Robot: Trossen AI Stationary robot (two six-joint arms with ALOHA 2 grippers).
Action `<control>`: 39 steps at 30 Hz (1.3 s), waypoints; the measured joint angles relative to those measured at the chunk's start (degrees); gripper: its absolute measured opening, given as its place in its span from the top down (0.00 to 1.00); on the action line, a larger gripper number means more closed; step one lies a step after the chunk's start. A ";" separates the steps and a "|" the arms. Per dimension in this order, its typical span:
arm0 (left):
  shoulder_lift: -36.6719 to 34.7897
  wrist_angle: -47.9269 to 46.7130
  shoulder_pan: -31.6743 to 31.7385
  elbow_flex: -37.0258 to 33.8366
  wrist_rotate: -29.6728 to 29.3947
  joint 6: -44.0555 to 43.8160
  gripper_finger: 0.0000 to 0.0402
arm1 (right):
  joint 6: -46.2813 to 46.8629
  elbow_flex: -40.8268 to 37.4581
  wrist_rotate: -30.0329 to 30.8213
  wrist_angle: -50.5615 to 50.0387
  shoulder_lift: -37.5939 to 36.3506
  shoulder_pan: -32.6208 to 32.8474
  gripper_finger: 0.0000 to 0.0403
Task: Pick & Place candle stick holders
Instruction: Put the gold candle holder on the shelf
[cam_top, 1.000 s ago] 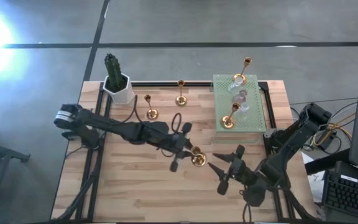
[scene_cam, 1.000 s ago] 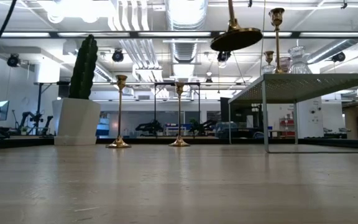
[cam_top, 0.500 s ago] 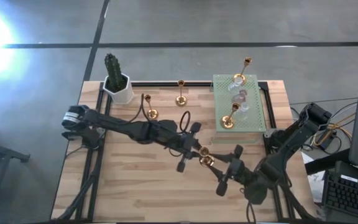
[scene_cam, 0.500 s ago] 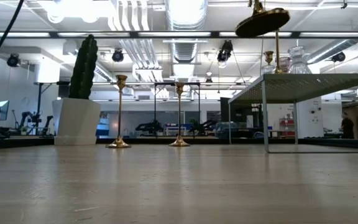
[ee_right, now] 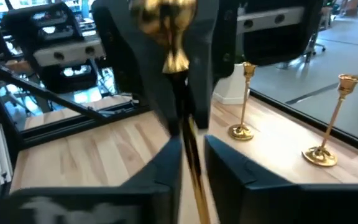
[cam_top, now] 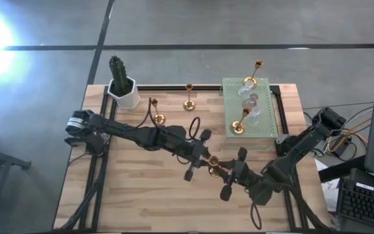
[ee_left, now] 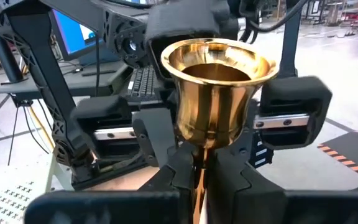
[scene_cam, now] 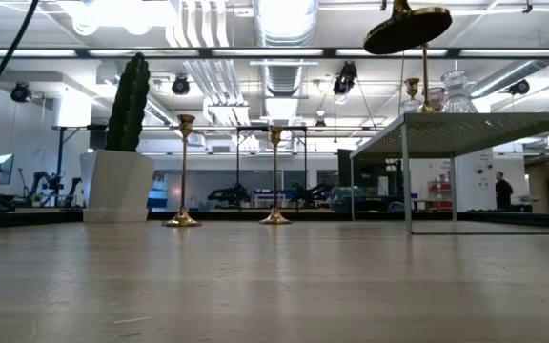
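Candle stick holder (ee_left: 218, 93): a shiny gold cup is facing the camera, its thin stem running down between the near fingers.
Left tool (ee_left: 199, 177): its dark fingers are pinching the stem just under the cup.
Right tool (ee_left: 207, 127): its two pads are standing on either side of the cup, close behind it.
Background: a keyboard (ee_left: 143, 79) and a blue screen are showing behind.

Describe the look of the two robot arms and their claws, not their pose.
Both arms are dark, slim and jointed. The left arm has a pale grey band near its base and a black cable looped near the left claw. The right arm is all black, with cables at its base; the right claw has blocky black fingers with silver rails.
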 joint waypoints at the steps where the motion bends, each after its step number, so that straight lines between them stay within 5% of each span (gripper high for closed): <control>1: 0.00 -0.08 0.02 -0.05 0.00 0.03 0.94 | -0.33 0.00 -0.12 0.35 0.00 -0.26 0.90; 8: -0.77 -1.15 0.56 -0.26 -0.88 -0.02 0.88 | -0.44 -0.07 6.64 0.64 0.24 1.35 0.97; 13: -3.11 -7.53 0.70 -0.64 -2.11 0.79 0.71 | 1.70 -0.09 24.04 0.92 -0.17 7.74 0.97; 18: -7.13 -4.56 0.98 -6.49 -3.52 0.35 0.61 | 3.15 -1.34 24.40 0.89 -2.20 11.77 0.97; 24: -18.91 3.30 0.91 -22.54 -10.41 -2.89 0.60 | 2.13 -6.27 24.45 0.45 -8.38 12.39 0.98; 31: -34.65 13.86 0.90 -41.06 -13.42 -6.14 0.60 | -1.98 -16.92 24.40 -1.25 -23.89 19.02 0.98; 39: -44.17 17.37 0.94 -51.97 -14.56 -6.21 0.60 | -14.26 -26.93 24.49 -2.23 -45.17 27.14 0.98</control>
